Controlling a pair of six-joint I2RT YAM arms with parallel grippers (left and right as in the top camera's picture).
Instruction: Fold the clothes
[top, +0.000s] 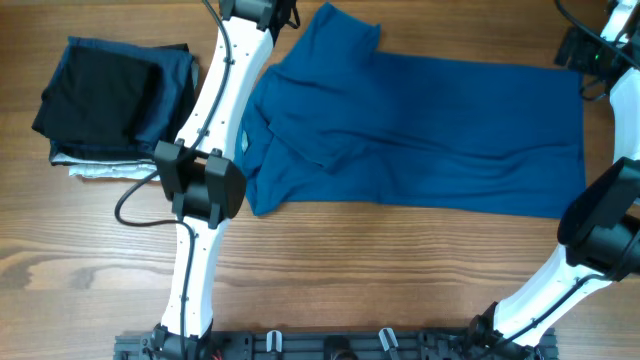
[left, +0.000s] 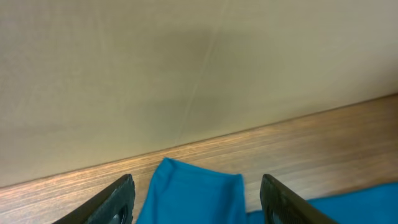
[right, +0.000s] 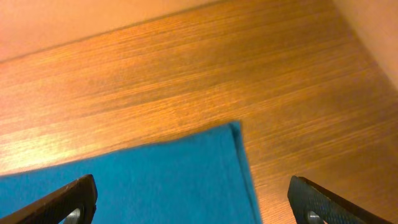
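Note:
The medium-blue T-shirt (top: 420, 130) lies spread on the wooden table, collar end to the left, hem to the right, one sleeve (top: 340, 35) pointing to the far edge. My left gripper (left: 196, 202) is open above that far sleeve (left: 193, 193), its fingers on either side of it and apart from it. My right gripper (right: 193, 208) is open above the shirt's far right hem corner (right: 186, 174). In the overhead view the left gripper sits at the top edge, mostly out of frame, and the right one is visible in the top right corner.
A stack of folded black and dark navy garments (top: 110, 95) on a white-grey one (top: 100, 170) lies at the left. A black cable (top: 140, 215) loops beside the left arm. A wall (left: 186, 74) rises behind the table's far edge.

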